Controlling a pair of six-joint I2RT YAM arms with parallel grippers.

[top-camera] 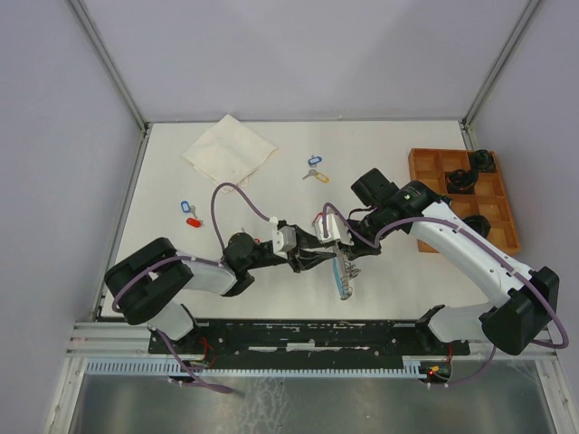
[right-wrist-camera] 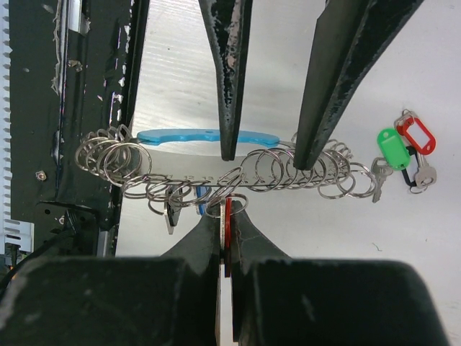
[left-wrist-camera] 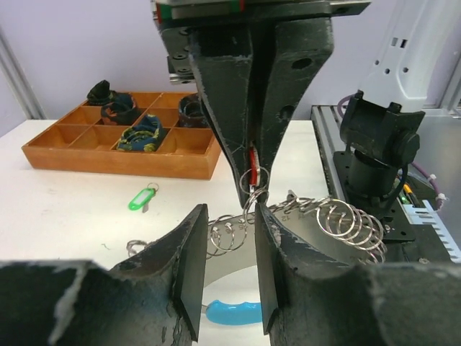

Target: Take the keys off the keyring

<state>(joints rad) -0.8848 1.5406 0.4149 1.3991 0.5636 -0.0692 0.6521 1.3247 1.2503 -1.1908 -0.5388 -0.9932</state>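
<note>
The keyring [right-wrist-camera: 180, 182], a silvery strip strung with many split rings and joined to a light-blue band [right-wrist-camera: 173, 135], hangs between both grippers above the table. My right gripper [right-wrist-camera: 225, 216] is shut on a red-tagged key [right-wrist-camera: 228, 210] whose small ring links to the keyring. My left gripper [left-wrist-camera: 229, 216] is open. Its fingers [right-wrist-camera: 229, 108] straddle a stretch of the ring row, with the light-blue band [left-wrist-camera: 230, 312] below them. In the top view the keyring [top-camera: 344, 280] hangs at the table's near centre. Two more keys hang on the strip left of my right gripper.
Loose tagged keys lie on the table: green [right-wrist-camera: 389, 139] and red [right-wrist-camera: 416, 133] close by, blue [top-camera: 185, 206] and red [top-camera: 193, 221] at left, blue [top-camera: 314, 160] and yellow [top-camera: 318, 176] at the back. A cloth [top-camera: 229, 149] lies back left, a wooden tray [top-camera: 425, 163] at right.
</note>
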